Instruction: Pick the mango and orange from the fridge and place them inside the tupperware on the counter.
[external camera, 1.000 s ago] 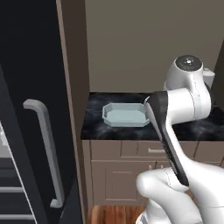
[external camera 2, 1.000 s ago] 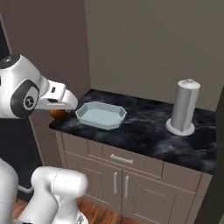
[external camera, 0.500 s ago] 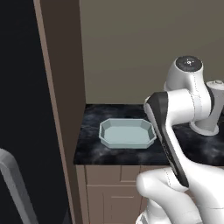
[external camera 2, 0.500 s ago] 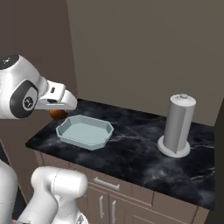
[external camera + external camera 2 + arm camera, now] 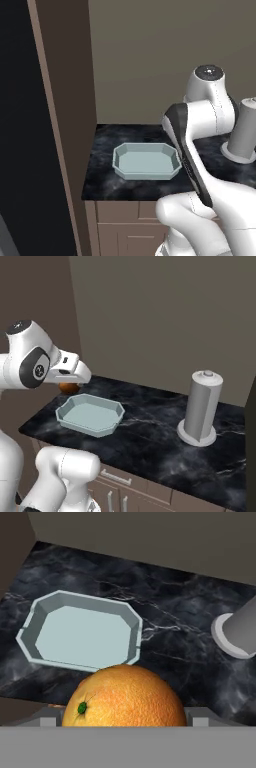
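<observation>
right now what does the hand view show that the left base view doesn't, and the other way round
Hand view alone: the orange held in the gripper, with its green stem spot. Left base view alone: the cabinet drawer front below the counter, and the arm's white links. Both: the brown panel left of the counter, the empty tupperware on the black counter, and the grey cylinder on its round base.

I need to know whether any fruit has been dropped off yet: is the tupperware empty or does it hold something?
Empty. The tupperware shows a bare pale floor in all three views, and the orange sits between the gripper fingers, above the counter.
</observation>
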### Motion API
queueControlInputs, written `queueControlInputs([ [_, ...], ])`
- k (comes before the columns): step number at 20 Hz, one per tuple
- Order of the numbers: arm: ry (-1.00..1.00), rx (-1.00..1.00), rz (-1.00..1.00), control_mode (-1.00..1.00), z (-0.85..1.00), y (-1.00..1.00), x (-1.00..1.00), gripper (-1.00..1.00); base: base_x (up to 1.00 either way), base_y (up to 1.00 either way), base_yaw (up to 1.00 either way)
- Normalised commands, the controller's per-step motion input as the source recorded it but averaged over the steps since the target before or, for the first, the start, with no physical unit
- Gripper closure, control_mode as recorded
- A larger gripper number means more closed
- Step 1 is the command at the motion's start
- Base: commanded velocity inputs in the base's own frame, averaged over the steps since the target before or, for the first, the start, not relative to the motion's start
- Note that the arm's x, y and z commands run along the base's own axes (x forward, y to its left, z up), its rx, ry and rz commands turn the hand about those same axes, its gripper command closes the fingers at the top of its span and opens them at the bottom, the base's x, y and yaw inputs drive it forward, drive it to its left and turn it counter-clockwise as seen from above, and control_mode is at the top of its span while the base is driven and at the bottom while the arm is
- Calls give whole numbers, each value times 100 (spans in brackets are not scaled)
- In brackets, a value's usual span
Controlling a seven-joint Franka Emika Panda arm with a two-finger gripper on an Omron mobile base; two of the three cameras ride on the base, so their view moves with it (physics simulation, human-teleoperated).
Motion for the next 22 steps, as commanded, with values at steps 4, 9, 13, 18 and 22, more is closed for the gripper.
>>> queueControlInputs([
  [4,9,0,0,-100,-52,0,39,100,0,0,0],
  [9,10,0,1,-100,-61,0,47,100,0,0,0],
  [13,1,0,6,-100,-74,0,33,100,0,0,0],
  [18,0,4,9,-100,-65,0,33,100,0,0,0],
  [22,0,6,16,-100,-58,0,38,100,0,0,0],
])
